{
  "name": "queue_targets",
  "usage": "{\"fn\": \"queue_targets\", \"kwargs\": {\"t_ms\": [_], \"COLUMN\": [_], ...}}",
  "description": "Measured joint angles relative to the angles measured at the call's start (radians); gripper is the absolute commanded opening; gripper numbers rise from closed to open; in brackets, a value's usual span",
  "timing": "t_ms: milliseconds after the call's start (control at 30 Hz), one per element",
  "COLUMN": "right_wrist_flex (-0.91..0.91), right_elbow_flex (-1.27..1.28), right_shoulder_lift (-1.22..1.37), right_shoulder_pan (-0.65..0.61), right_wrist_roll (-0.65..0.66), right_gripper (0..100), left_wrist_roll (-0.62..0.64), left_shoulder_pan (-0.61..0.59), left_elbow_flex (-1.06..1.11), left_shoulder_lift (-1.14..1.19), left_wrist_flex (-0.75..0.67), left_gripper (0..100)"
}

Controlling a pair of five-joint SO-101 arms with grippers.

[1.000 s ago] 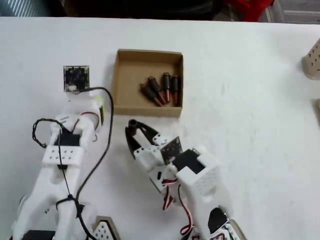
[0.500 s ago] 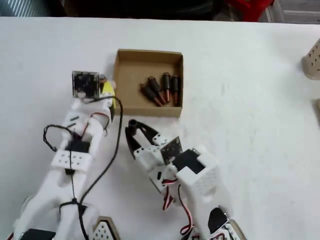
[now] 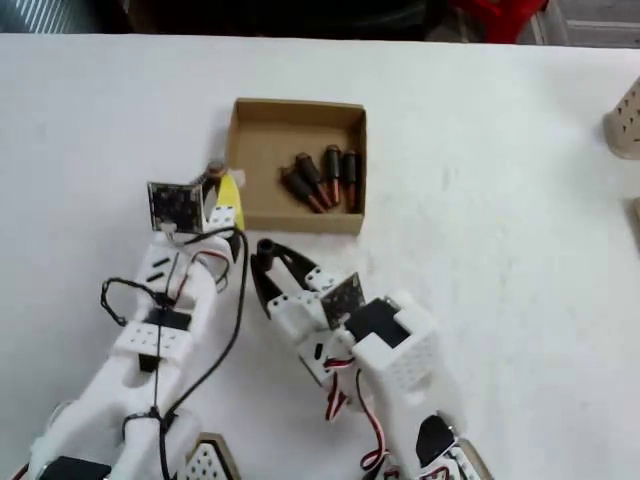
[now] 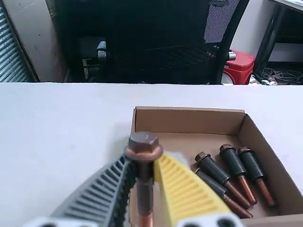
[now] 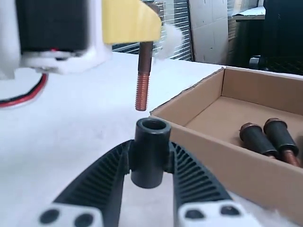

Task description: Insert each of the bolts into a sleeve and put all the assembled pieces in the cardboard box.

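- Since 1 s back, your left arm swung in toward the box corner w/ the bolt (image 3: pixel 213 170); the right arm didn't budge.
- Your left gripper (image 3: pixel 218 188) was clamped on the bolt's shank just under the head. Bolt was upright, threads down.
- Your right gripper (image 3: pixel 268 262) was closed around the sleeve (image 3: pixel 265 247). Sleeve was upright, bore open at the top.
- Key relation: both axes were vertical & approx. parallel, but the bolt tip hung higher than the sleeve mouth and wasn't over it yet.
- From the high view, the bolt sat left of the sleeve and farther from the arm bases, by the near-left corner of the cardboard box (image 3: pixel 300 104).
- You prob. needed a sideways shift over the bore before lowering.
- Four assembled pieces (image 3: pixel 322 178) lay in the box.
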Motion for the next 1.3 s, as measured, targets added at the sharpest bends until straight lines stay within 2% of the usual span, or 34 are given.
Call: {"fn": "queue_targets", "kwargs": {"t_ms": [133,233,433,533,700,1000,1200,1300], "right_wrist_flex": [0.0,0.0,0.0,0.0,0.0,0.0,0.0,0.0], "right_elbow_flex": [0.0,0.0,0.0,0.0,0.0,0.0,0.0,0.0], "right_shoulder_lift": [0.0,0.0,0.0,0.0,0.0,0.0,0.0,0.0], "right_shoulder_pan": [0.0,0.0,0.0,0.0,0.0,0.0,0.005,0.005], "right_wrist_roll": [0.0,0.0,0.0,0.0,0.0,0.0,0.0,0.0], "right_gripper": [1.7,1.7,1.7,1.7,1.7,1.7,1.7,1.7], "left_wrist_roll": [0.0,0.0,0.0,0.032,0.101,0.143,0.143,0.141], "left_shoulder_pan": [0.0,0.009,0.101,0.141,0.147,0.158,0.178,0.198], "left_elbow_flex": [0.0,0.0,0.0,0.0,0.0,0.083,0.201,0.207], "left_shoulder_lift": [-0.098,-0.207,-0.483,-0.603,-0.701,-0.717,-0.717,-0.717], "left_wrist_flex": [0.077,0.199,0.45,0.562,0.66,0.671,0.502,0.466], "left_gripper": [2,2,2,2,2,2,2,2]}}
